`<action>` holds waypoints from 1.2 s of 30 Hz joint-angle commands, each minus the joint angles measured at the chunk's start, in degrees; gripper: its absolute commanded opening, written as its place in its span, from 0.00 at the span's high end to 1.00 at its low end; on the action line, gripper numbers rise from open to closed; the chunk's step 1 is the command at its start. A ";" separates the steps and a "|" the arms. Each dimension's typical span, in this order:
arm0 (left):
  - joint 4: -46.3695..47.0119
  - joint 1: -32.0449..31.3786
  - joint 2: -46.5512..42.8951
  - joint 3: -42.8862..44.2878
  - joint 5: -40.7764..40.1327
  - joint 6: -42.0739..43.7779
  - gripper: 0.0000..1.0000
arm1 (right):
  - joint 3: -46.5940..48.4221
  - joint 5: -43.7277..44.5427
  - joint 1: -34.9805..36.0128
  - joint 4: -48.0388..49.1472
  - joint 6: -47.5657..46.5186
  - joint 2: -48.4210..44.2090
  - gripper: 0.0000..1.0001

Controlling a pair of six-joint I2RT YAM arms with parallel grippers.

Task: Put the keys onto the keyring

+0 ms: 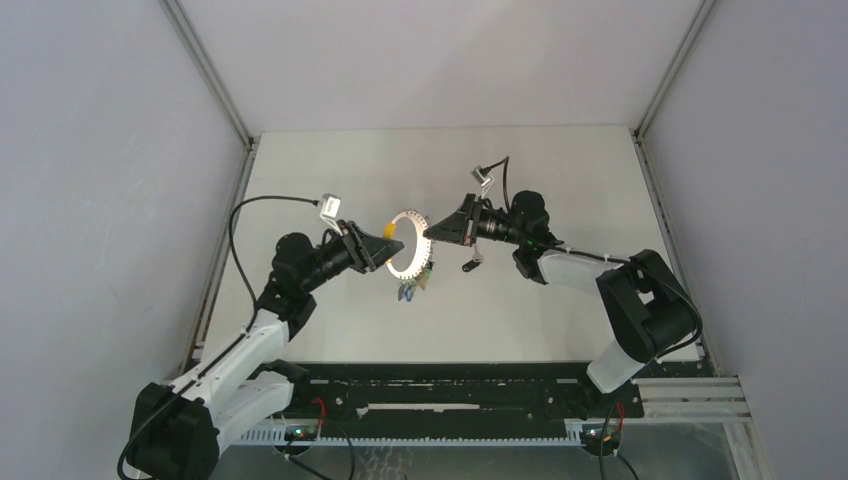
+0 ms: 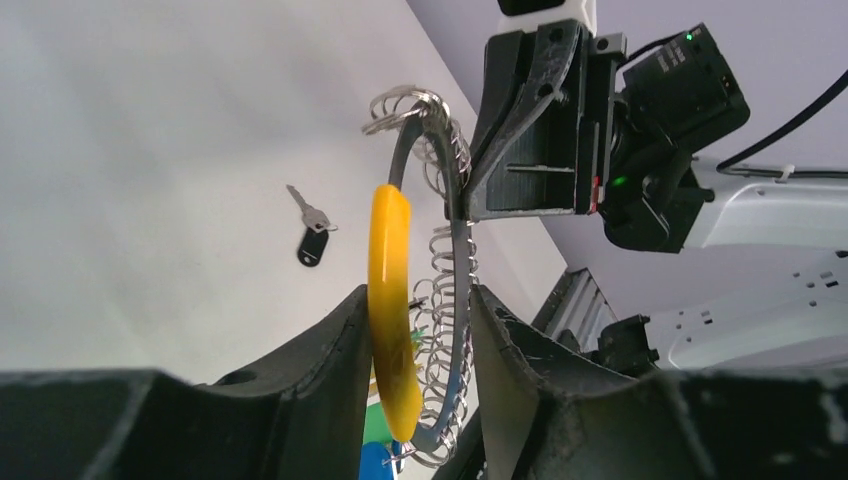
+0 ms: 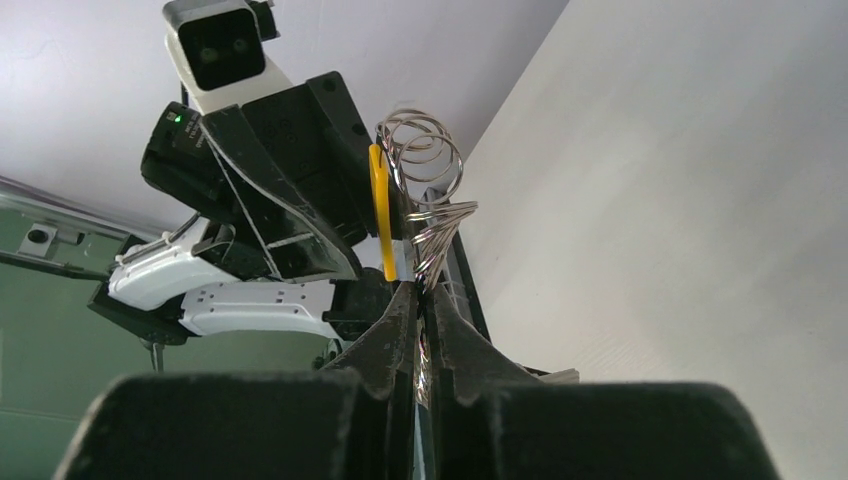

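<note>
Silvery metal keyring [image 1: 409,214]: it is lifted off the table and stands on its edge between the two grippers, in the middle of the work area. Small wire loops run along it.
Yellow-orange curved band [image 2: 390,290]: it lies along the keyring on the side that faces the left arm.
Blue and green tags [image 1: 410,290]: they hang in a bunch from the lowest part of the keyring.
Right gripper [image 1: 430,233]: it is closed tight on the wire of the keyring at its right edge. In its wrist view the two fingers pinch the metal with no gap.
Left gripper [image 1: 392,245]: the jaws are about half open, with one finger on each side of the keyring. One finger is just beside the yellow band and the other just beside the wire loops. I cannot tell whether they press on it.
Small key with black head and short silver blade [image 2: 311,236]: it lies flat and alone on the white table [image 1: 540,320], near the right gripper and apart from the keyring. No gripper touches it.
</note>
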 commanded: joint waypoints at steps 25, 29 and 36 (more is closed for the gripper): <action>15.40 -6.33 2.58 -6.60 2.72 -7.40 0.51 | 0.11 1.90 -0.24 1.41 -2.92 -7.00 1.00; 17.25 -6.33 3.72 -6.71 3.28 -8.28 0.52 | 0.06 2.05 -0.33 1.66 -2.58 -6.97 1.00; 19.64 -8.24 5.35 -6.76 4.05 -9.51 0.58 | 0.05 2.05 -0.40 1.96 -2.52 -7.35 1.00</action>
